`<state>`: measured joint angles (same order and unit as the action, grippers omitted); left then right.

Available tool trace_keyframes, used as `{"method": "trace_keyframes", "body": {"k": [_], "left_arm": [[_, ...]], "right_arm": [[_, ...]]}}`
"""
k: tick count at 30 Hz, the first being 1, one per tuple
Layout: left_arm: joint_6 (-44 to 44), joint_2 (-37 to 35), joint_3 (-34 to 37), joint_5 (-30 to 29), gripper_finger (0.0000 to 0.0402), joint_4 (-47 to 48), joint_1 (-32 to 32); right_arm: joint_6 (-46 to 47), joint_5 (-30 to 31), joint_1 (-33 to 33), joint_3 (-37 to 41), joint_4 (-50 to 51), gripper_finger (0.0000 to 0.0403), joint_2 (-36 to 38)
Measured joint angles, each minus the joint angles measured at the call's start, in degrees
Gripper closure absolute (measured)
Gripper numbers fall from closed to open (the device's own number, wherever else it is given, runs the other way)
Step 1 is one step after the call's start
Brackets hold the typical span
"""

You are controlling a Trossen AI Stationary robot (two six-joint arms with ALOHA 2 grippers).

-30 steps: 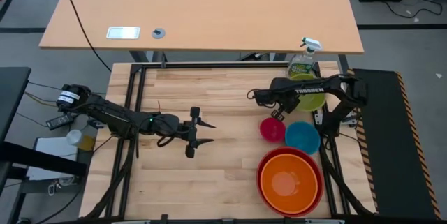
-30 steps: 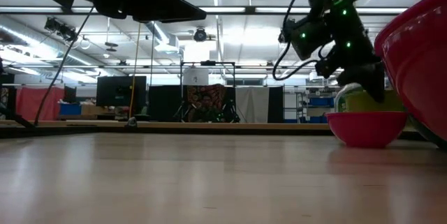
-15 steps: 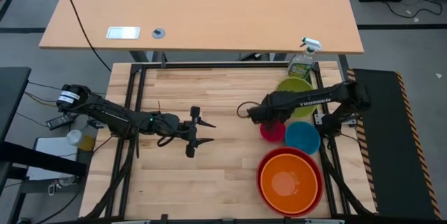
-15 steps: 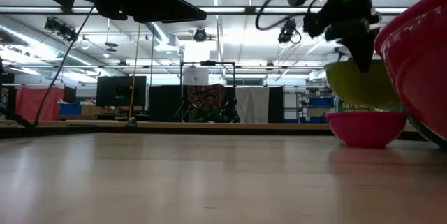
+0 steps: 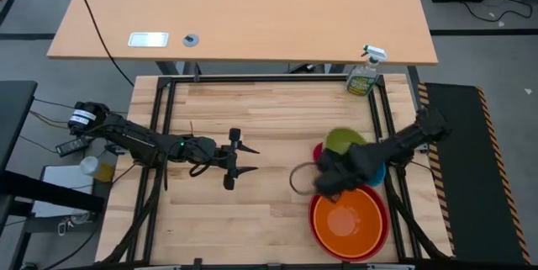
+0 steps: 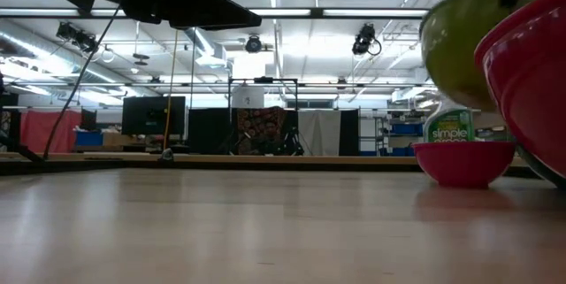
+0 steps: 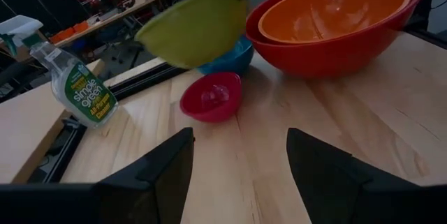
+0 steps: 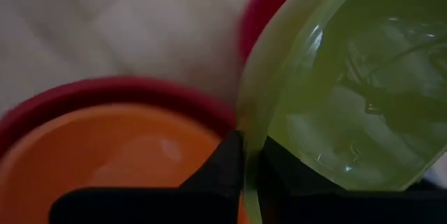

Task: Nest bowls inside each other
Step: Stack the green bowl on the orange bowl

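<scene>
With my right gripper (image 8: 246,155) pinched on the rim of the round lime-green plastic bowl (image 5: 343,142), aloft and tilted beside the orange bowl (image 5: 348,218) nested in red, I fear this thin edge-grip slipping.

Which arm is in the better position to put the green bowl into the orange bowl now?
The right arm. Its pincer is shut on the rim of the green bowl, held in the air beside the orange bowl. The left pincer is open, away from the bowls.
</scene>
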<state>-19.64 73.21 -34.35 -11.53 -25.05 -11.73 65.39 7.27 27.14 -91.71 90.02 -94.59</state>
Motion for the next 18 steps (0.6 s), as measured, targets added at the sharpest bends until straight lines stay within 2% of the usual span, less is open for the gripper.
{"method": "trace_keyframes", "body": {"k": [9, 15, 18], "left_arm": [[-0.1, 0.0, 0.0, 0.0, 0.0169, -0.2, 0.0], [-1.1, 0.0, 0.0, 0.0, 0.0169, -2.4, 0.0], [-1.1, 0.0, 0.0, 0.0, 0.0169, -2.6, 0.0]], "right_arm": [[9.2, 0.5, 12.7, -6.0, 0.2, 0.0371, 0.1], [9.9, 4.2, 16.0, -8.8, -0.1, 0.0371, 0.0], [10.1, 3.4, 17.0, -8.9, -1.8, 0.0371, 0.1]]}}
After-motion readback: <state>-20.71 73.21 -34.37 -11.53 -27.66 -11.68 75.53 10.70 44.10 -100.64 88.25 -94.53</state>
